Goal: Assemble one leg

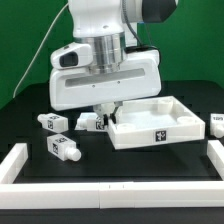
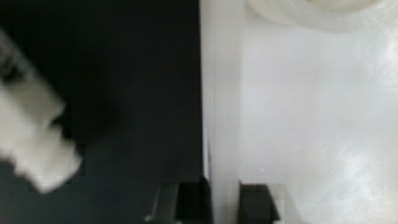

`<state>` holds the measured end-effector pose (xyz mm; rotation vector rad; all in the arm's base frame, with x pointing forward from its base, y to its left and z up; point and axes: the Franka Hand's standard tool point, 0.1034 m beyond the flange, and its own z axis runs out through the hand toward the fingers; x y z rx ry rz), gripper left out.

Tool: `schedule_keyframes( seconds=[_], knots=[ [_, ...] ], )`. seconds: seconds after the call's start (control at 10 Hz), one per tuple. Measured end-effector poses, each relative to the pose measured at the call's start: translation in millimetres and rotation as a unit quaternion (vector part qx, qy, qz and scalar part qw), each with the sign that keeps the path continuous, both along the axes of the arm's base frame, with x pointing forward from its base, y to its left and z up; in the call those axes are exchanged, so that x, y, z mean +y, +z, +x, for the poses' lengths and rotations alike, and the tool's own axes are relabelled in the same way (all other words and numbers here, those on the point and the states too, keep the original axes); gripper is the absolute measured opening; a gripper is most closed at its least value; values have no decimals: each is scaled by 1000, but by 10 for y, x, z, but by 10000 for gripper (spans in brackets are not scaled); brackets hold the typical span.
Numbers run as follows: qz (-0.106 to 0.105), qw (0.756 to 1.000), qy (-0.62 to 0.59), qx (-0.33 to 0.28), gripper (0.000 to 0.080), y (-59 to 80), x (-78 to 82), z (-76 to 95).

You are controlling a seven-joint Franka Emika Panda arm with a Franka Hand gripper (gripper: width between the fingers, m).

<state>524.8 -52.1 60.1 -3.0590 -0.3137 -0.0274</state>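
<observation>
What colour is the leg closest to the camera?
White with black-and-white tags; the leg shows best in the exterior view.

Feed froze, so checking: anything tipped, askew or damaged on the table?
Nothing damaged or spilled. Three legs lie at differing angles on the exterior view's left of the panel; a fourth leg sits apart at that view's right edge.

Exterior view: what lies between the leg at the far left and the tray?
Another leg lies between that leg and the tray, close to the tray's corner. The exterior view shows it.
</observation>
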Motion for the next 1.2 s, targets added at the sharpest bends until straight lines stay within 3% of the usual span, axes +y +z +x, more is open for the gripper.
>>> schedule_keyframes(
  seconds=[0.5, 0.8, 0.9, 1.2],
  knots=[
    [1, 1000, -13, 4, 52, -64, 31, 32],
    [7, 990, -141, 9, 52, -291, 227, 353],
    [11, 988, -152, 15, 52, -402, 201, 360],
    [12, 987, -158, 16, 52, -436, 209, 355]
  ],
)
